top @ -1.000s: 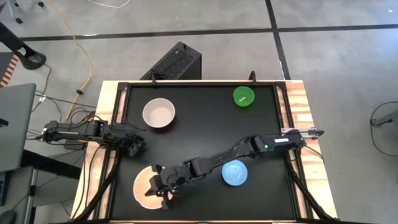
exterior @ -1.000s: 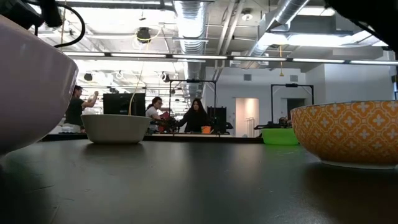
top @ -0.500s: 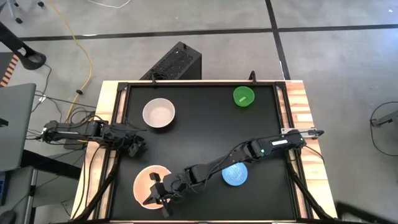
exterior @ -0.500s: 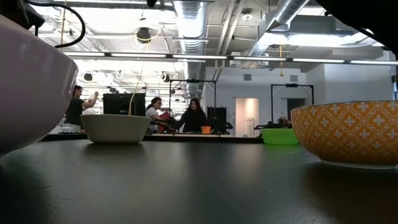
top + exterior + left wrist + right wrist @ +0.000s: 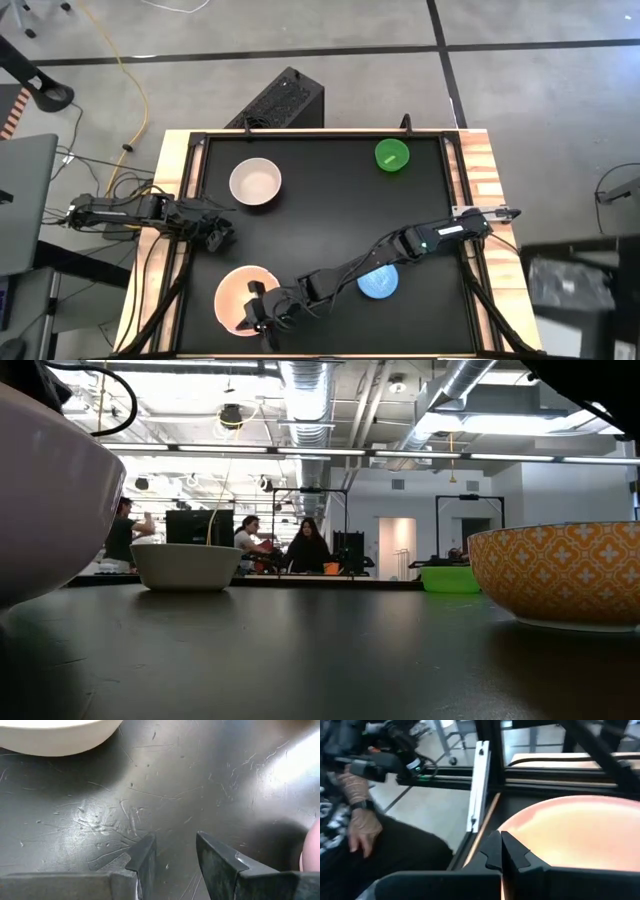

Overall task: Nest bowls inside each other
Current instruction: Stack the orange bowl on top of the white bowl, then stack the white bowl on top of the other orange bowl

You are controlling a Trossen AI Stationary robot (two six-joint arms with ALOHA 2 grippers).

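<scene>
A pink bowl (image 5: pixel 238 295) sits at the table's near left. My right gripper (image 5: pixel 257 314) is shut and hangs over its near-right rim; in the right wrist view the shut fingers (image 5: pixel 501 851) point over the bowl's inside (image 5: pixel 570 827). Part of the blue bowl (image 5: pixel 380 283), orange-patterned outside (image 5: pixel 560 575), shows under the right arm. The cream-white bowl (image 5: pixel 255 182) stands at the far left and the green bowl (image 5: pixel 391 155) at the far right. My left gripper (image 5: pixel 215 235) waits open at the left edge, above bare table (image 5: pixel 175 855). My right gripper's shut fingers come slanting from the table's right, a little below level, over the pink bowl's near rim (image 5: pixel 520 822). Whether they touch the rim I cannot tell.
The black tabletop (image 5: pixel 330 210) has a raised frame round it. Between the bowls the middle lies bare. A person's hand (image 5: pixel 362 827) and sleeve show beyond the table's near edge, and people stand in the room behind (image 5: pixel 310 550).
My right gripper has gone toward the table's near edge and a little down, along the pink bowl's near-right rim, staying shut. The pink bowl has stayed where it was.
</scene>
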